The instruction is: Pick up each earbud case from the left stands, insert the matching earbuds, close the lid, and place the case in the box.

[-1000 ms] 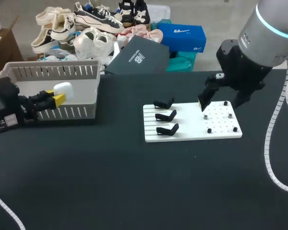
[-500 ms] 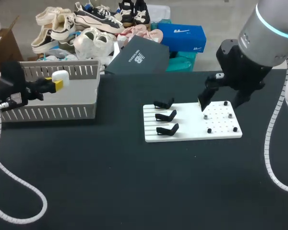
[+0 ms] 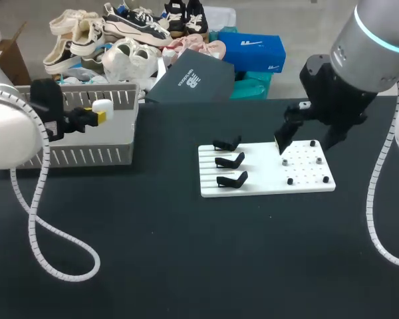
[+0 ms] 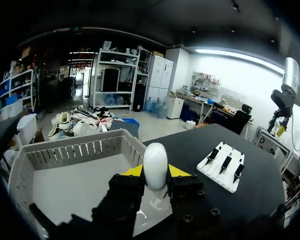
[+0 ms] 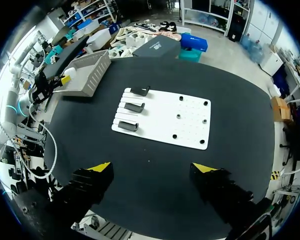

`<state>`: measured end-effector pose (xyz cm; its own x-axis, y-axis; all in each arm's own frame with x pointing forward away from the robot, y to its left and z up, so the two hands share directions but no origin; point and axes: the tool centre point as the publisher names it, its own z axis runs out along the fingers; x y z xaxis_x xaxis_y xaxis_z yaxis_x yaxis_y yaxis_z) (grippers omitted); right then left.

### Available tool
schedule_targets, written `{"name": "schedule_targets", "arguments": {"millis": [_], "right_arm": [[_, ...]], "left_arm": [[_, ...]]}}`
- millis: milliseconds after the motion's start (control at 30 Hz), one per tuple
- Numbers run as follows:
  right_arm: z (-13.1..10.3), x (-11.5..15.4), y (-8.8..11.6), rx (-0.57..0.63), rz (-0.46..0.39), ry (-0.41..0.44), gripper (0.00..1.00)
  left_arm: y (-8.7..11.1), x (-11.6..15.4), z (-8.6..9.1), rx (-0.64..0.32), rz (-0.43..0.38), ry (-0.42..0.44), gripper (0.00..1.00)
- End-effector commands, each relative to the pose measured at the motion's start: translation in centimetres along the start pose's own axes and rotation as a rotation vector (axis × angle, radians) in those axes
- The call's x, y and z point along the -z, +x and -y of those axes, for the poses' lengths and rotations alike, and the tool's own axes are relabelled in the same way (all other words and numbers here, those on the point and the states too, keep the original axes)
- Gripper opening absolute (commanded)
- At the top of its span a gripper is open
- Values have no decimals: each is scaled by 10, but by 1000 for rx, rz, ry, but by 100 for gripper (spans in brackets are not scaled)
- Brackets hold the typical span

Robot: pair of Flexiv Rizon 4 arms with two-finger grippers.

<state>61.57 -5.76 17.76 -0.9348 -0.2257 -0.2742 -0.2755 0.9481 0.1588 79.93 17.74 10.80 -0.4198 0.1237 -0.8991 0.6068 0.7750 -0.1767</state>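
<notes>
One white earbud case (image 3: 102, 106) is pinched in the left jaws above the right edge of the grey box (image 3: 80, 157), far left. It looks light, hard and slick, so it is probably best squeezed across its broad sides. Over the board (image 3: 306, 183), the right jaws hang spread.

We note glossy white plastic earbud case (image 4: 155, 165), matt grey plastic box (image 3: 86, 157), matt black desk (image 3: 186, 259), smooth white board (image 3: 306, 166).

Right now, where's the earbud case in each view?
Head view: earbud case in the left gripper, above the grey box.
Left wrist view: earbud case between the yellow tips, box just ahead.
Right wrist view: earbud case a white speck at the box, far ahead.
Shared landmark: grey box.
</notes>
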Motion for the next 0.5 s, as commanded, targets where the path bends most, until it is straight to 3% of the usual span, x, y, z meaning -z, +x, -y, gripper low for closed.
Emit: {"name": "schedule_targets", "arguments": {"millis": [33, 133, 167, 200, 500], "right_arm": [[0, -1, 0, -1, 3, 0, 100], [0, -1, 0, -1, 3, 0, 100], [0, -1, 0, -1, 3, 0, 100], [0, -1, 0, -1, 3, 0, 100], [0, -1, 0, -1, 3, 0, 100]], "left_arm": [[7, -16, -3, 2, -20, 19, 13], [8, -14, -3, -1, -24, 18, 48], [8, -12, -3, -5, -23, 14, 76], [8, -10, -3, -9, -19, 9, 97], [-4, 10, 9, -78, 24, 16, 100]]}}
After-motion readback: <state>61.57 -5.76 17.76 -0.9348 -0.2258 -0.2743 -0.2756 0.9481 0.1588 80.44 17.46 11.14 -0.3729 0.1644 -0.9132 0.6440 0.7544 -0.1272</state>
